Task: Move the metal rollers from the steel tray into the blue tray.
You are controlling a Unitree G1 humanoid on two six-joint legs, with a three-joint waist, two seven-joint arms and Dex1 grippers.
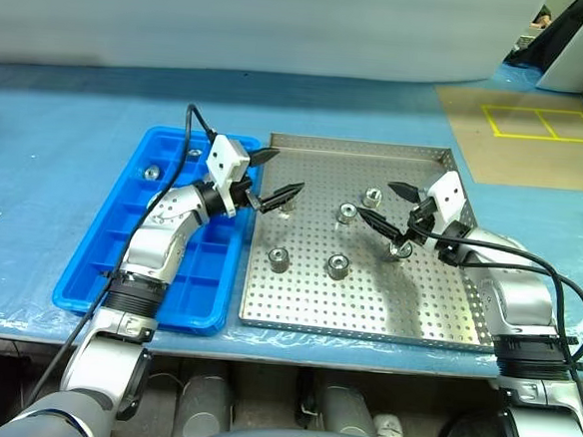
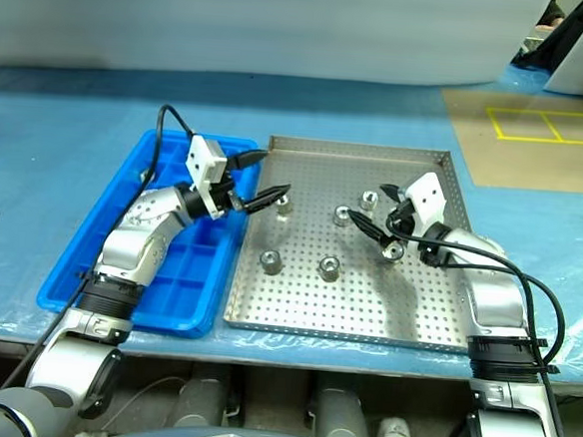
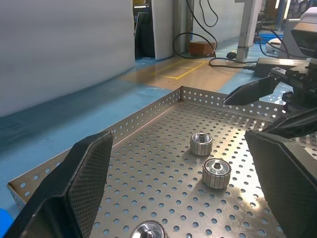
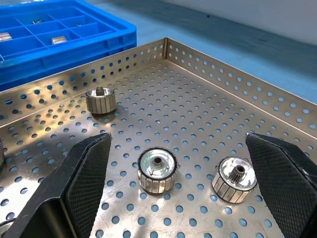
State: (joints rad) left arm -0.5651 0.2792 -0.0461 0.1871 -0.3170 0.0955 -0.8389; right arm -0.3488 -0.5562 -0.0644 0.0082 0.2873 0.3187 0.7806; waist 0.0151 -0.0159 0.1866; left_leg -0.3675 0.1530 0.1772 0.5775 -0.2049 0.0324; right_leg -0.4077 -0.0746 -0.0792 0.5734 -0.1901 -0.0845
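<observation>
The large square steel tray (image 1: 365, 314), silver-grey with a perforated floor and low raised rims, lies on a blue-covered table, and the narrower bright blue plastic tray (image 1: 102, 275), divided into small square compartments, sits just beside it on the robot's left. Six small shiny metal rollers, short ribbed cylinders with a hollow centre, stand on the steel tray's floor: one by the left gripper's tips (image 1: 285, 207), two near the middle (image 1: 347, 212) (image 1: 371, 196), one at the right gripper (image 1: 400, 249), and two nearer the robot (image 1: 279, 260) (image 1: 338, 266). At least two rollers already rest in far compartments of the blue tray (image 1: 152, 172) (image 1: 194, 154), so the transfer appears underway with most of it left. The left gripper (image 1: 267, 176) hovers over the steel tray's left edge with its black fingers spread wide and nothing between them; the right gripper (image 1: 385, 203) is likewise wide apart and empty, poised over the tray's right part. The step in hand looks like the approach to a pick: each gripper probably needs to lower so its fingers straddle the nearest roller, close on the ribbed sides, then lift clear of the rim. No brand, label or readable writing can be seen on the trays or rollers.
</observation>
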